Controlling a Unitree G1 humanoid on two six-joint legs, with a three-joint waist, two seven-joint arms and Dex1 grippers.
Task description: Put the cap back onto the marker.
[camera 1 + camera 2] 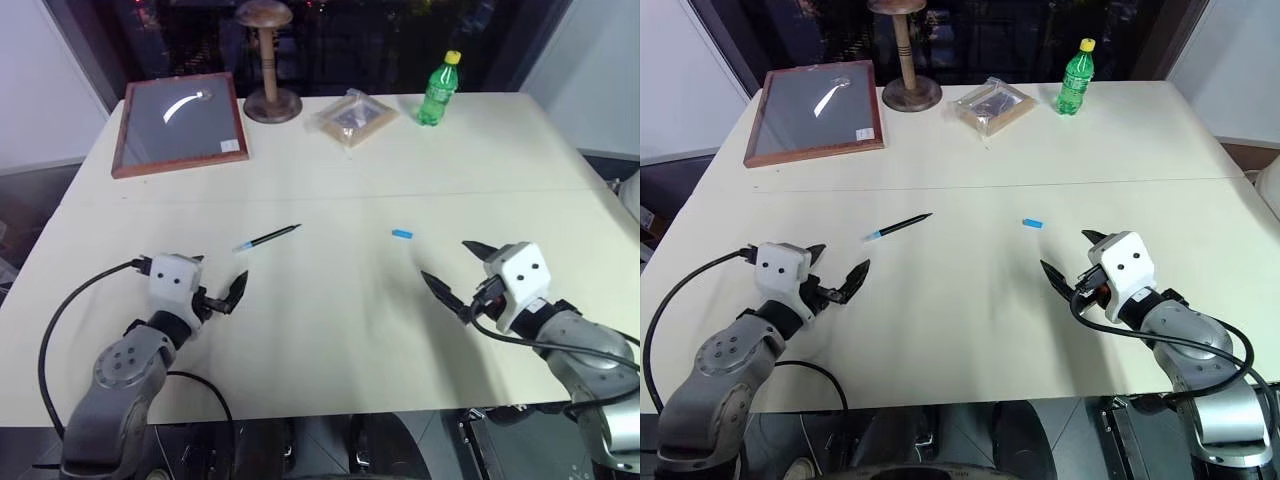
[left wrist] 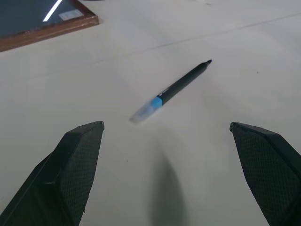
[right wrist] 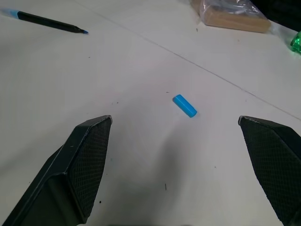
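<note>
Marker [image 1: 268, 237]: a slim black stick with a pale bluish-white end, lying flat on the cream table [image 1: 330, 330], slanted, its dark tip pointing away from the robot and toward the cap. It serves as the landmark for the rest of the scene.

Cap [image 1: 402, 234]: a short bright blue cylinder, lying on its side on the table to the right of the marker, well apart from it and touching nothing.

Left gripper [image 1: 221, 283]: nearer the robot than the marker, just short of its pale end; both black fingers spread wide and empty, hovering above the table, with the marker seen between them in the left wrist view.

Right gripper [image 1: 452, 268]: right of the marker and nearer the robot than the cap; fingers [image 3: 84, 165] likewise spread apart, grasping nothing, the cap lying ahead between them.

Background, beyond the marker: a framed dark panel [image 1: 180, 122] on the left, a wooden stand [image 1: 268, 60] beside it, a clear-wrapped packet [image 1: 352, 118], and a green bottle [image 1: 438, 90] with a yellow lid farthest to the right.
</note>
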